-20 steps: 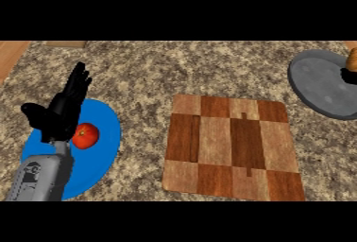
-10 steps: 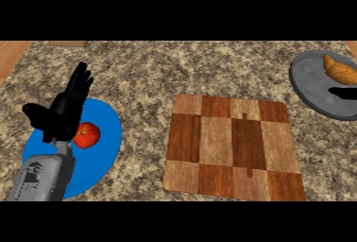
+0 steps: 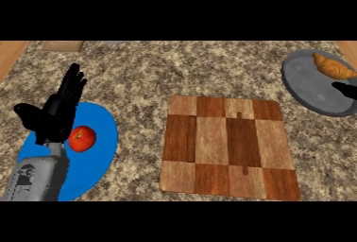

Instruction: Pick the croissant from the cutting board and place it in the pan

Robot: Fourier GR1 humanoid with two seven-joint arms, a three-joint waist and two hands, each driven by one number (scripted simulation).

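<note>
The golden-brown croissant [image 3: 333, 68] lies in the grey pan [image 3: 311, 87] at the far right, near the pan's far rim. Only a small black part of my right hand [image 3: 346, 90] shows at the right edge, over the pan just below the croissant and apart from it, stretched out straight and holding nothing. The wooden cutting board [image 3: 226, 144] in the middle of the counter is bare. My left hand [image 3: 55, 112] rests open at the left, fingers pointing up, above a blue plate.
A blue plate [image 3: 97, 127] at the left carries a red tomato [image 3: 82, 138] next to my left forearm. Speckled stone counter surrounds the board. A wooden edge runs along the far left corner.
The croissant left my right hand and now lies free in the pan. The right hand has drawn back down and toward the right edge. The left hand has not moved.
</note>
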